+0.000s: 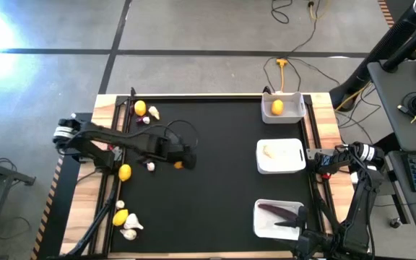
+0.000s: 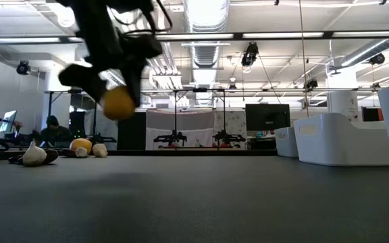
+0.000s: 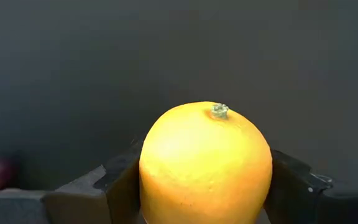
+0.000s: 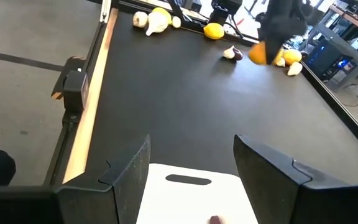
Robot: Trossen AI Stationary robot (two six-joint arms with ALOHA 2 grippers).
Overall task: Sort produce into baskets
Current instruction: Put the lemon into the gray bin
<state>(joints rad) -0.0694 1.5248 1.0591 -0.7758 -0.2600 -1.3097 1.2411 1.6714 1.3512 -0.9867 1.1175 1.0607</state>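
Observation:
My left gripper (image 1: 182, 162) is shut on an orange above the black mat, left of the table's middle; the low view shows this orange (image 2: 118, 103) well above the surface. My right gripper (image 4: 191, 165) stands open, with nothing between its fingers, over the edge of the near basket at the table's right. The three white baskets stand in a row on the right. The far basket (image 1: 300, 108) holds a lemon (image 1: 277, 107), the middle basket (image 1: 295, 165) a garlic bulb (image 1: 269, 151), the near basket (image 1: 262, 227) an eggplant (image 1: 280, 211). My left gripper pinches the orange by its two opposite sides (image 3: 146, 177) between its two fingers (image 3: 120, 183). The fingers slant steeply down from the table's left. The orange's stem end (image 3: 220, 111) points away from the wrist. The orange is lifted clear of the mat.
Loose produce lies along the table's left side: a lemon (image 1: 140, 108) and garlic (image 1: 153, 113) at the far corner, a lemon (image 1: 125, 172) and a bulb (image 1: 150, 166) near my left arm, a lemon (image 1: 120, 217) and garlic (image 1: 129, 232) at the near corner.

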